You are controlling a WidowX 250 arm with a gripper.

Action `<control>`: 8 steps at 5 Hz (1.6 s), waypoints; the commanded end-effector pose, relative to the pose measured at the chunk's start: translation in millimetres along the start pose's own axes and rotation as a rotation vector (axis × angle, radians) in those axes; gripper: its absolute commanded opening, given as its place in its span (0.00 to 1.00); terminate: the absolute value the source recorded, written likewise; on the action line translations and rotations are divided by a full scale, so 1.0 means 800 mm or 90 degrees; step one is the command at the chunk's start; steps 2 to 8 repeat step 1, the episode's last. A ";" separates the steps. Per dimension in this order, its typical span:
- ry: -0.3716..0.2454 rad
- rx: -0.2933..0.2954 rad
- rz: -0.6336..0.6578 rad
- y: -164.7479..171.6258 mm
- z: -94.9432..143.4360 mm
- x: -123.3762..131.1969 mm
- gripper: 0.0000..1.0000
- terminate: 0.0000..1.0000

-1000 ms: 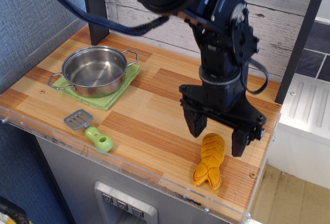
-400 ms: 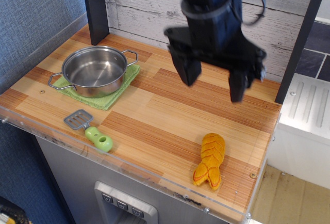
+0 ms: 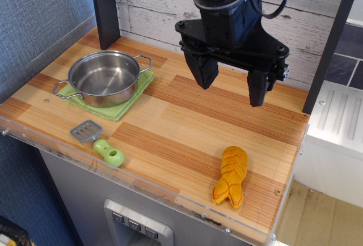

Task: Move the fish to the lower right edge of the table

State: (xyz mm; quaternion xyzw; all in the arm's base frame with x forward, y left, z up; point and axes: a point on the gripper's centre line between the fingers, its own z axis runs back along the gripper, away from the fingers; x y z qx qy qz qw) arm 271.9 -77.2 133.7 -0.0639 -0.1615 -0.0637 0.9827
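Observation:
The fish (image 3: 231, 176), an orange-yellow ridged plush with a red-outlined forked tail, lies on the wooden table (image 3: 170, 127) near its lower right edge, tail toward the front rim. My gripper (image 3: 229, 87) hangs open and empty well above the table, up and behind the fish, its two black fingers (image 3: 202, 71) spread wide apart. Nothing is between them.
A steel pot (image 3: 104, 77) sits on a green cloth mat (image 3: 116, 107) at the back left. A grey spatula with a green handle (image 3: 100, 141) lies near the front left edge. A dark post (image 3: 105, 8) and plank wall stand behind.
My gripper has risen from straddling the fish to high above the table and moved back. The fish stays where it lay.

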 end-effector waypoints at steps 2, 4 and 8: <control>-0.032 -0.004 -0.002 -0.002 0.021 0.004 1.00 1.00; -0.032 -0.004 -0.002 -0.002 0.021 0.004 1.00 1.00; -0.032 -0.004 -0.002 -0.002 0.021 0.004 1.00 1.00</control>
